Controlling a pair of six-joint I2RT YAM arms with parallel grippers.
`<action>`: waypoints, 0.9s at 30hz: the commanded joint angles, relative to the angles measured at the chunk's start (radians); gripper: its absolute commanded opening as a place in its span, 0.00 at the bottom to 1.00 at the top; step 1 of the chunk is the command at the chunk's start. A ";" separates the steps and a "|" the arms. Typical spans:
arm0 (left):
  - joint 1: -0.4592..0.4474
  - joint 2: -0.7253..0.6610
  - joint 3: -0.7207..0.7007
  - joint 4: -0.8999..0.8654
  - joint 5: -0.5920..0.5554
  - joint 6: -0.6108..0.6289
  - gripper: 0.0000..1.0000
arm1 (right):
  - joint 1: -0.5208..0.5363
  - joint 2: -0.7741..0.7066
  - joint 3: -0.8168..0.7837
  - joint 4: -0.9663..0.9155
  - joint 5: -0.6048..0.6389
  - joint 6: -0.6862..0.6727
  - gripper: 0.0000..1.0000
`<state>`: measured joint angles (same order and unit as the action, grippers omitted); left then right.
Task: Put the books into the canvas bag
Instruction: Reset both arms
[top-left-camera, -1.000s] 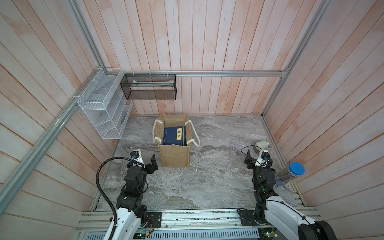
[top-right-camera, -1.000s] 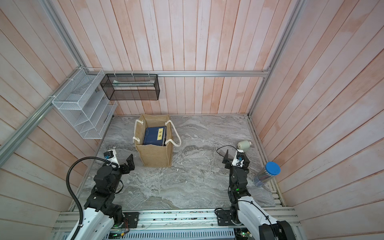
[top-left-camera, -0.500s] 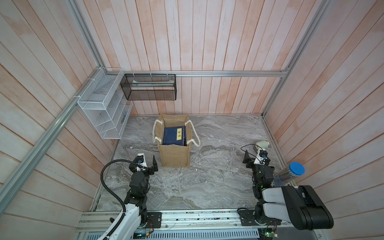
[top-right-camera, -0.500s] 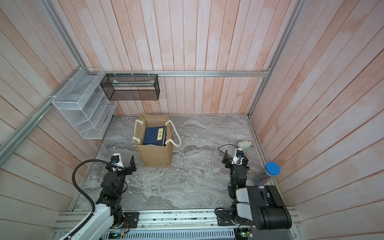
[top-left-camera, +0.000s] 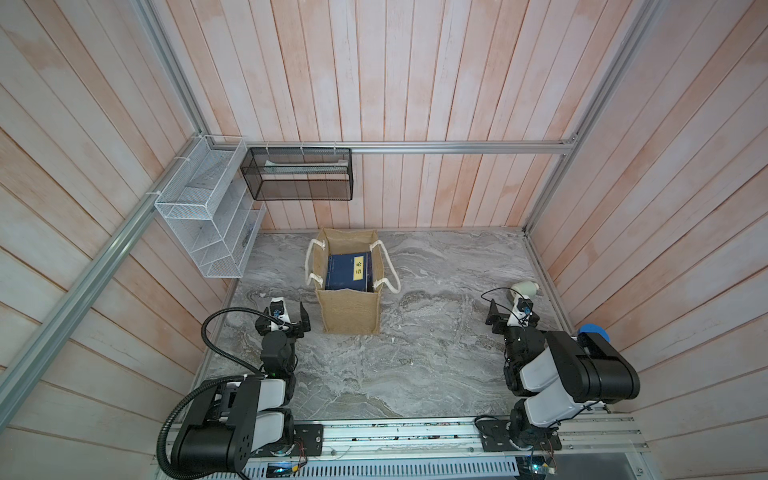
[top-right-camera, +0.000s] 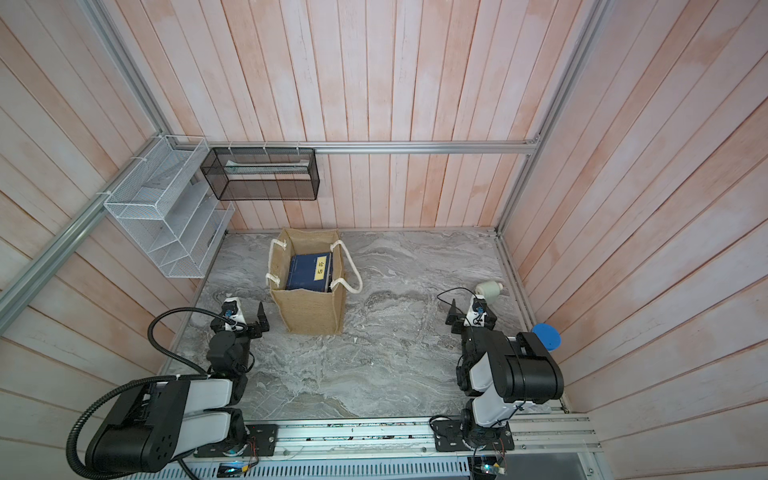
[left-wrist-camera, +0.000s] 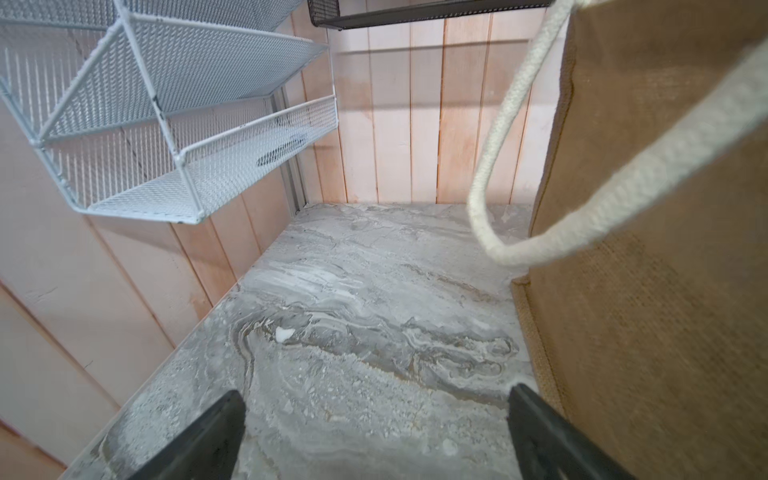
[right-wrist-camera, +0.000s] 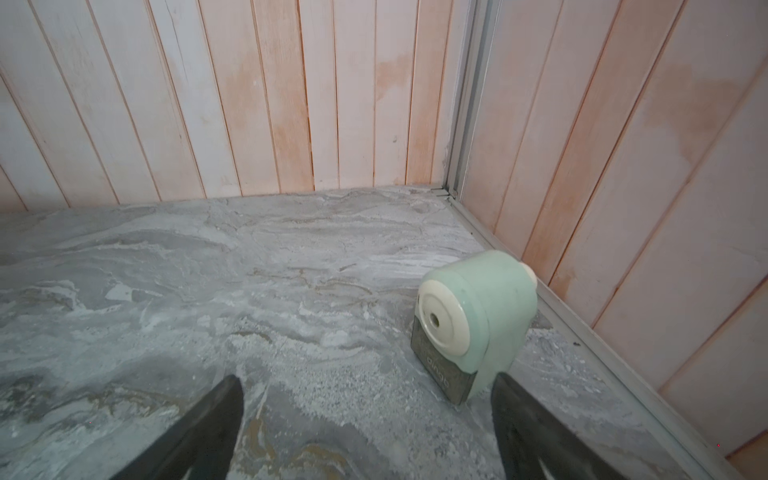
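The tan canvas bag (top-left-camera: 351, 309) (top-right-camera: 309, 311) stands upright on the marble floor, its white rope handles hanging over its sides. Inside it, a navy book (top-left-camera: 345, 272) (top-right-camera: 307, 272) with a yellow title label lies on top and hides whatever is below. No book lies on the floor. My left gripper (top-left-camera: 284, 322) (top-right-camera: 239, 320) (left-wrist-camera: 376, 395) is open and empty, low beside the bag's left wall (left-wrist-camera: 644, 291). My right gripper (top-left-camera: 513, 318) (top-right-camera: 473, 318) (right-wrist-camera: 365, 380) is open and empty near the right wall.
A mint-green pencil sharpener (right-wrist-camera: 478, 316) (top-left-camera: 524, 287) sits just beyond the right gripper. A blue-lidded jar (top-left-camera: 593, 332) stands by the right wall behind that arm. A white wire rack (top-left-camera: 208, 220) and a black mesh basket (top-left-camera: 299, 174) hang on the walls.
Both arms have folded, their bulky elbow links now raised high. The grippers stay open near the same spots. Bag and book have not moved.
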<state>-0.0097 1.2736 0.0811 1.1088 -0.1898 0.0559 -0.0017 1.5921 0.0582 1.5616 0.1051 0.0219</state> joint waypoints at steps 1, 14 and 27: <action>0.042 0.017 0.086 -0.035 0.135 -0.023 1.00 | -0.006 -0.011 0.050 0.010 -0.010 -0.004 0.95; 0.043 0.171 0.171 -0.003 0.227 -0.078 1.00 | -0.017 -0.024 0.147 -0.200 -0.005 0.015 0.98; 0.043 0.288 0.188 0.070 0.197 -0.081 1.00 | -0.016 -0.024 0.147 -0.202 -0.002 0.016 0.98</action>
<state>0.0299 1.5578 0.2546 1.1496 0.0189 -0.0235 -0.0120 1.5799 0.1955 1.3720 0.1055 0.0269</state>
